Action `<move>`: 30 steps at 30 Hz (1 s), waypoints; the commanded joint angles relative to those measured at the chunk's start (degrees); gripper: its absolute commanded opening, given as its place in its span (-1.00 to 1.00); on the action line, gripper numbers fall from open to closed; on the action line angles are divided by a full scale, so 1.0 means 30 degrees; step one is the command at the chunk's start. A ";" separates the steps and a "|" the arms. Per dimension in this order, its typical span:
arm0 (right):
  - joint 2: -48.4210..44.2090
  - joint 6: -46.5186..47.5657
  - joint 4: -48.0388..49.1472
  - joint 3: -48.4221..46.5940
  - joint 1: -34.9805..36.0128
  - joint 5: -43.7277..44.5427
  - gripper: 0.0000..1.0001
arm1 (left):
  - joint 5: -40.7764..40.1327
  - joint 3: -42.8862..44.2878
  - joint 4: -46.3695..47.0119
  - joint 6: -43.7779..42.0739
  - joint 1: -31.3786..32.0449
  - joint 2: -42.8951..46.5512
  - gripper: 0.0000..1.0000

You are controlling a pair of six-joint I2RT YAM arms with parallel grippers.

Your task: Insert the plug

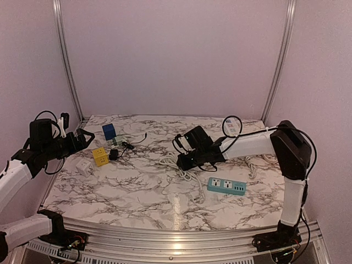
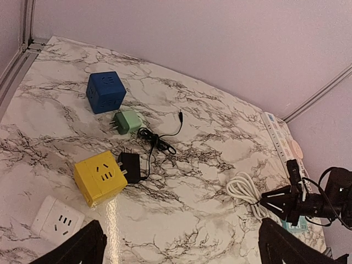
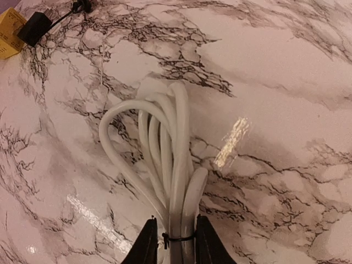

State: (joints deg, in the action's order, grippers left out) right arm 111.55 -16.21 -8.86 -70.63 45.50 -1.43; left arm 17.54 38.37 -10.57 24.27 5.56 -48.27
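**Two-arm bench from above and behind: marble-patterned table (image 1: 137, 198) with sockets, adapters and cables.**

The left gripper (image 1: 85, 138) hangs over the table's left edge with its jaws spread wide. It points toward a cluster of four items and a fifth below them: a blue cube socket (image 1: 109, 131), a green adapter (image 1: 117, 141), and a yellow cube socket (image 1: 100, 156) with a black adapter (image 1: 114, 154) just beside its right face. A white cube socket (image 1: 83, 166) lies nearest the arm. The right arm reaches leftward to mid-table, where the right gripper (image 1: 182, 161) sits low on a coiled white cable (image 1: 175, 164), jaws drawn together. A teal power strip (image 1: 226, 186) lies just in front of that arm, and a white power strip (image 1: 232, 126) lies near the back wall.
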 commanded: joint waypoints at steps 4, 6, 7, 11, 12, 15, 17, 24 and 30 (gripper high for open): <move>0.3817 0.1183 0.1622 -0.5270 0.0040 -0.2222 -0.52 | 0.0240 -0.0191 0.0409 -0.0023 -0.0096 0.0049 0.98; 0.4466 0.1212 0.1867 -0.6247 0.0036 -0.2870 -0.47 | 0.0246 -0.0192 0.0445 0.0008 -0.0096 0.0115 0.98; 0.4648 0.1235 0.1830 -0.6683 0.0018 -0.3109 -0.44 | 0.0221 -0.0185 0.0446 0.0019 -0.0096 0.0148 0.98; 0.3928 0.1622 0.1974 -0.7181 0.0047 -0.3804 -0.08 | 0.0320 -0.0251 0.0566 0.0050 -0.0096 0.0229 0.98; 0.3574 0.1890 0.1667 -0.7309 0.0052 -0.3771 0.03 | 0.0384 -0.0277 0.0630 0.0072 -0.0111 0.0225 0.98; 0.2152 0.3246 -0.0237 -0.7912 0.0038 -0.2684 0.33 | 0.0623 -0.0286 0.0745 0.0131 -0.0096 0.0064 0.98; 0.0936 0.4016 -0.1466 -0.7796 -0.0040 -0.1598 0.50 | 0.0649 -0.0242 0.0648 0.0113 -0.0096 -0.0020 0.98; -0.3758 0.3617 -0.0919 -0.0983 -0.1239 -0.0297 0.62 | 0.0184 -0.0381 0.0574 0.0057 -0.0096 0.0702 0.98; -0.5871 0.4061 -0.3631 0.1773 -0.1318 0.1885 0.66 | 0.0706 -0.0288 0.0625 0.0207 -0.0111 0.0330 0.98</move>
State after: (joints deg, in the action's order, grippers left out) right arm 95.46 -5.30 -11.55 -68.62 41.41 -1.32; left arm 18.50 38.11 -10.11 24.67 5.56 -47.03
